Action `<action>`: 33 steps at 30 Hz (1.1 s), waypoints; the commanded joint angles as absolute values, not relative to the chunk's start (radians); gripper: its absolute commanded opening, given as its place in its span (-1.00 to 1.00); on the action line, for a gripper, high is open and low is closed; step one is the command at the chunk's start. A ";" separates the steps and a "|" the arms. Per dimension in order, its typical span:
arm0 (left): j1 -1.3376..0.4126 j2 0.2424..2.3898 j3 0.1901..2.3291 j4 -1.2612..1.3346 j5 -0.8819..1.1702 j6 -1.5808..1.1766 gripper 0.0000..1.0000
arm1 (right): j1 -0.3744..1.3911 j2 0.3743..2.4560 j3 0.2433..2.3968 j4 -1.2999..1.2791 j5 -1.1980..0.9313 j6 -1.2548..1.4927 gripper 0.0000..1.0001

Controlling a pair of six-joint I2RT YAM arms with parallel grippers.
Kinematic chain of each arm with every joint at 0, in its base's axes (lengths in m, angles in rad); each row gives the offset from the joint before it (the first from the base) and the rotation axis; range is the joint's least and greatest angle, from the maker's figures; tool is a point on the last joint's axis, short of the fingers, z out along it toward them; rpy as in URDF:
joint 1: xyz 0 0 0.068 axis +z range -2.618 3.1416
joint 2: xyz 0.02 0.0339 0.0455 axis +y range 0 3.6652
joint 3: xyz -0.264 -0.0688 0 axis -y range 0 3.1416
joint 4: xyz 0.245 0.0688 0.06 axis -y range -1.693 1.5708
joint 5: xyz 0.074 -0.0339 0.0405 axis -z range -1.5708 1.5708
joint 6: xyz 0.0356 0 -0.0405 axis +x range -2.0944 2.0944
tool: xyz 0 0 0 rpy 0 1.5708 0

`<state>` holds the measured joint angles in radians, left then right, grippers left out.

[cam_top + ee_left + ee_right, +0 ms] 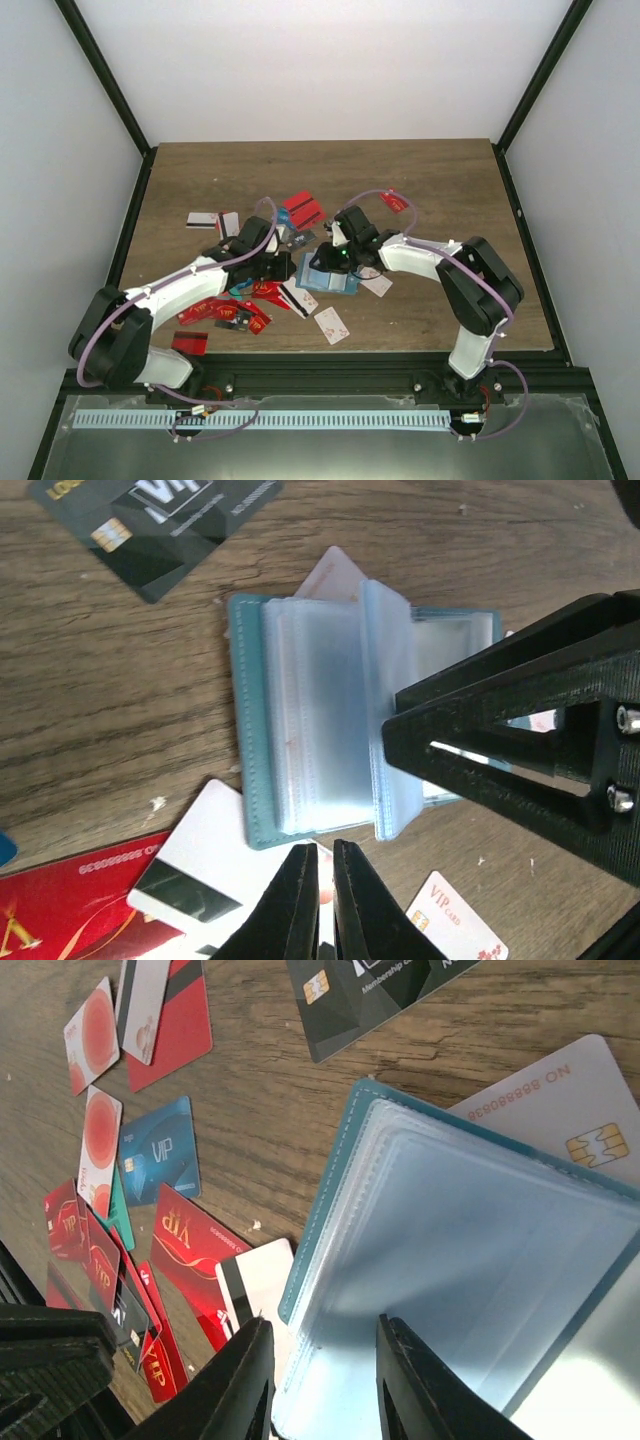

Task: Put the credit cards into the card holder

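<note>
The teal card holder (330, 278) lies open on the wood, its clear sleeves fanned (300, 730). My right gripper (322, 1360) stands open astride the sleeves' near edge (480, 1250), and one of its fingers (480, 710) rests against a raised sleeve. My left gripper (326, 865) is shut just left of the holder, above a white black-striped card (210, 870). Credit cards lie all round: red ones (195, 1245), a blue one (158, 1150), a dark one (160, 520), and a white one (560, 1110) partly under the holder.
More cards are scattered on the wooden table (450, 180): red ones at the back (303, 208) and the front left (190, 342), a white one near the front (332, 325). Black frame posts (105, 80) rise at the back corners.
</note>
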<state>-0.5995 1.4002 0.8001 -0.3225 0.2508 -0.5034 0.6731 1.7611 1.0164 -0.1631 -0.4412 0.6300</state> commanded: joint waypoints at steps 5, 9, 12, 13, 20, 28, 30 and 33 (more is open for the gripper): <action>-0.581 1.381 0.747 -0.260 0.239 -0.538 -0.85 | 0.683 1.804 1.052 -0.155 -0.406 0.641 -0.67; -0.581 1.390 0.745 -0.250 0.249 -0.541 -0.85 | 0.683 1.787 1.040 -0.172 -0.377 0.639 -0.74; -0.581 1.406 0.746 -0.227 0.279 -0.534 -0.85 | 0.683 1.756 1.022 -0.182 -0.355 0.638 -0.74; -0.581 1.413 0.745 -0.213 0.294 -0.532 -0.85 | 0.682 1.747 1.015 -0.184 -0.350 0.637 -0.74; -0.583 1.489 0.760 -0.083 0.401 -0.547 -0.85 | 0.683 1.713 0.981 -0.200 -0.318 0.623 -0.73; -0.583 1.605 0.824 -0.040 0.453 -0.542 -0.85 | 0.682 1.674 0.969 -0.239 -0.261 0.605 -0.74; -0.583 1.618 0.830 -0.040 0.454 -0.543 -0.86 | 0.681 1.642 0.966 -0.272 -0.217 0.602 -0.73; -0.583 1.611 0.829 -0.060 0.423 -0.544 -0.86 | 0.681 1.573 0.946 -0.308 -0.165 0.588 -0.73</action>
<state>-0.5858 1.6123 0.8066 -0.0738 0.4290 -0.5465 0.6739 1.6730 0.9596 -0.2459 -0.2638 0.6159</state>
